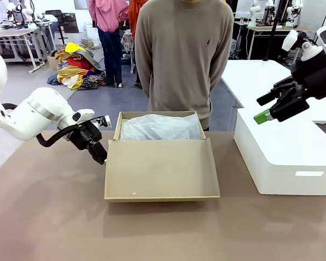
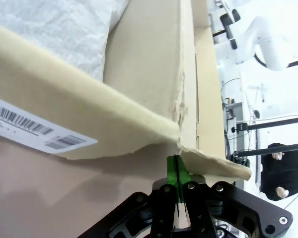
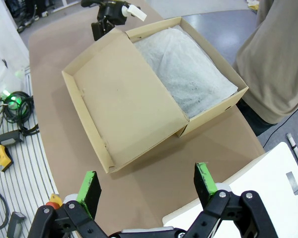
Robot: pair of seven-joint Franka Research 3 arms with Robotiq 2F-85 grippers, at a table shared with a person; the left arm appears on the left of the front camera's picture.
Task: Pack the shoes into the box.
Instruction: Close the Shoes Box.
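Two arms at a brown table (image 1: 54,217). Nearest the camera, the cardboard shoebox (image 1: 161,168) lies mid-table with its hinged flap lid (image 1: 161,169) folded out flat toward the robot's side, inner face up. Behind the lid is the box tray, filled with crumpled white tissue paper (image 1: 158,127); shoes can't be seen, the tissue covers whatever is in the tray

Left gripper (image 1: 99,155) is low at the box's left side, at the corner where lid meets tray, touching the cardboard. In the left wrist view its green pads (image 2: 176,171) are pressed together, clenched on the torn edge of a cardboard flap. Same view: a white barcode sticker (image 2: 30,128) on the box's outer wall; bars visible, print too small to read

Right gripper (image 1: 270,107) hangs raised over the white plastic bin (image 1: 285,157), which sits on the table to the right of the box, apart from it. Its fingers (image 3: 205,179) are spread wide, released, holding nothing. A small pale label (image 1: 309,174) on the bin's front wall, no text legible

Far side: a person in a beige sweater (image 1: 183,54) stands right behind the box, arms behind the back. A small dark logo on the sweater chest, unreadable. Beyond, a pile of coloured clothes (image 1: 76,66) on the floor
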